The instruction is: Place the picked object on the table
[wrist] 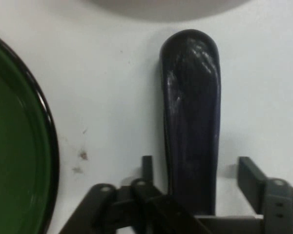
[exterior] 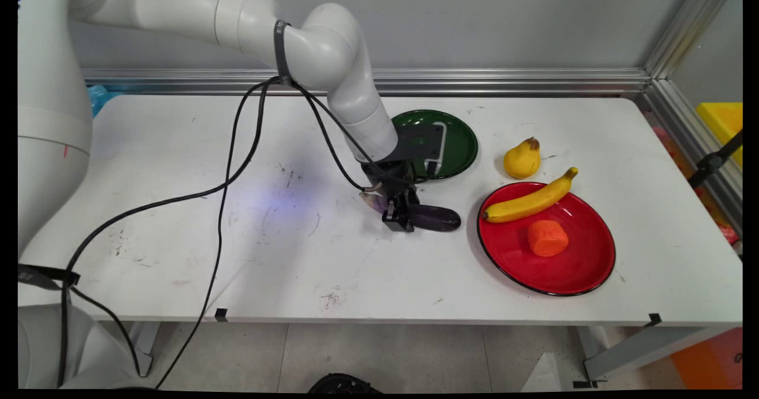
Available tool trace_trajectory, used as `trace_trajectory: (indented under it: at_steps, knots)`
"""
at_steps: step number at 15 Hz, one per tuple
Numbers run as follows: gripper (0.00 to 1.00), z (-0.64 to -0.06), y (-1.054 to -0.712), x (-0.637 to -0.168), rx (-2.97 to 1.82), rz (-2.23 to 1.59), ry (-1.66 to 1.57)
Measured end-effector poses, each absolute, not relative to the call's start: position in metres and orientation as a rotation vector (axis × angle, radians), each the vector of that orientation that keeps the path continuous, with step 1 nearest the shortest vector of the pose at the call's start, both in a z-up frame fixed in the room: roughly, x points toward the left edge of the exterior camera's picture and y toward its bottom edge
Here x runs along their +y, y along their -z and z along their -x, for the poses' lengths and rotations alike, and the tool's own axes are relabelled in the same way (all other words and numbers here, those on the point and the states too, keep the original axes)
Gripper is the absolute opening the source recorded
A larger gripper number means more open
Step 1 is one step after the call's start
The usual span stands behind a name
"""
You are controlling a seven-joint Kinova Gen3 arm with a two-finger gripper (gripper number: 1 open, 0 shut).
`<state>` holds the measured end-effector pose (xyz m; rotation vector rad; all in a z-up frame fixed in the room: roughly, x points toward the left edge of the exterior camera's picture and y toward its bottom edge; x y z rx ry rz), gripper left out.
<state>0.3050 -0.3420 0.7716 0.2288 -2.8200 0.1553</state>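
Fingers (wrist: 148, 170) of your gripper (exterior: 398, 216) stand parted on either side of the dark purple eggplant (exterior: 436, 217), one to each flank of its stem end, spread wide with a clear gap on at least one side, so nothing is grasped. In the hand view the eggplant (wrist: 191, 112) runs straight away from the gripper (wrist: 198, 178), its rounded tip farthest out.

You will find the eggplant lying flat on the white counter (exterior: 178, 257) near the middle, just on the near side of the green plate (exterior: 459, 144) and just left of the red plate (exterior: 563, 268).

Judging by its glossy skin, it will likely be light, fairly stiff and somewhat slippery; it looks like a toy. A hold across the narrower stem half, where the fingers now straddle it, seems the surer spot.

On the red plate rest a banana (exterior: 531, 200), its tip overhanging the far rim, and an orange chunk (exterior: 547, 238). A yellow pear (exterior: 522, 159) stands on the counter just beyond that plate, right of the green one, which lies partly behind the arm.
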Motion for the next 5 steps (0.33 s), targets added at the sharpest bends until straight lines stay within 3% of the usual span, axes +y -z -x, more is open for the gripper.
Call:
trace_trajectory:
  at_steps: [5]
  knots:
    - [1.00,-0.3076,-0.7796,-0.3415,-2.801,-0.217,-0.167]
